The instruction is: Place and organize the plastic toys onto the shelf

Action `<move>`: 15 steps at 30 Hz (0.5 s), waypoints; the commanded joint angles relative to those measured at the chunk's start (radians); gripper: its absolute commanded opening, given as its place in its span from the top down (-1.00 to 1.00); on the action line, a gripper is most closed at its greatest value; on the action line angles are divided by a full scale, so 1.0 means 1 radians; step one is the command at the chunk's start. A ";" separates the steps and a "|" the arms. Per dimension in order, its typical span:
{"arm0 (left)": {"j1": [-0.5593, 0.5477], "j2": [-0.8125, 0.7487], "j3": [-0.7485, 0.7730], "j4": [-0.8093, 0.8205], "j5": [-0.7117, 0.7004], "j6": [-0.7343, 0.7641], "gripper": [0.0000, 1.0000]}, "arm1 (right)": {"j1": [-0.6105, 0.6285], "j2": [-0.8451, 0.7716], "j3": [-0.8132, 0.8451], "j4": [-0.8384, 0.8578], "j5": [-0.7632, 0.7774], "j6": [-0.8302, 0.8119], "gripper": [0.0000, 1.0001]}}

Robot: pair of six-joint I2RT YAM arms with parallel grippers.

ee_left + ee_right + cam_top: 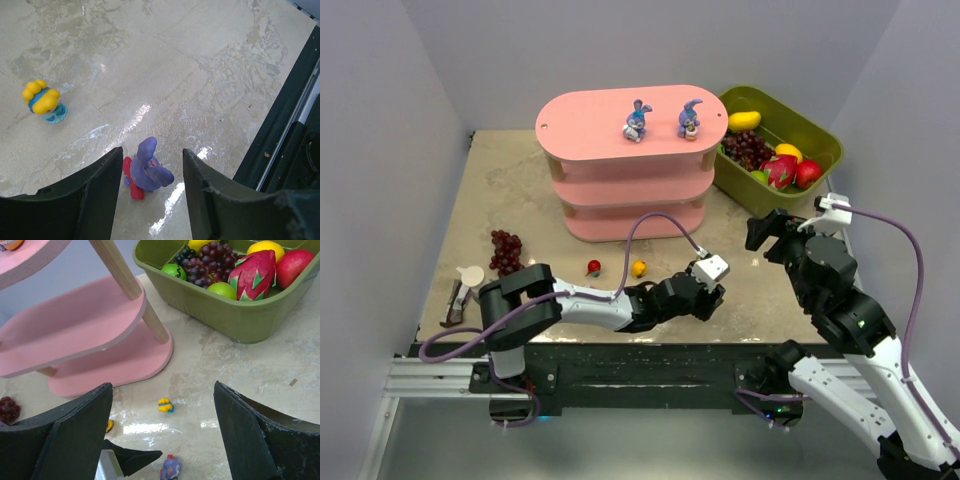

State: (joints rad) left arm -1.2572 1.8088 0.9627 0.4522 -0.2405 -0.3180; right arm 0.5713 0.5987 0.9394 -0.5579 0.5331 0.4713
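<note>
Left wrist view: the left jaws stand open around a purple-blue bunny on the table, contact unclear. Right jaws gape wide, empty. Two bunnies stand atop the pink shelf. The olive bin holds grapes, dragon fruit, an apple, green fruit.

From above, the left tool hides the purple bunny.
</note>
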 commanded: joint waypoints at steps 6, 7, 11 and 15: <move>-0.001 0.034 0.050 0.049 -0.045 0.007 0.02 | 0.002 -0.011 0.022 -0.002 0.038 -0.010 -0.70; 0.001 0.034 0.050 0.046 -0.046 0.007 0.03 | 0.002 -0.014 0.022 -0.002 0.041 -0.008 -0.70; -0.002 0.040 0.047 0.040 -0.054 0.008 0.06 | 0.002 -0.016 0.022 -0.004 0.042 -0.010 -0.70; -0.005 0.046 0.042 0.043 -0.066 0.008 0.11 | 0.001 -0.016 0.022 -0.004 0.044 -0.010 -0.70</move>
State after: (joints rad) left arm -1.2572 1.8385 0.9783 0.4541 -0.2665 -0.3191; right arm 0.5713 0.5926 0.9394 -0.5690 0.5411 0.4706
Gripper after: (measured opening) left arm 0.460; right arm 0.850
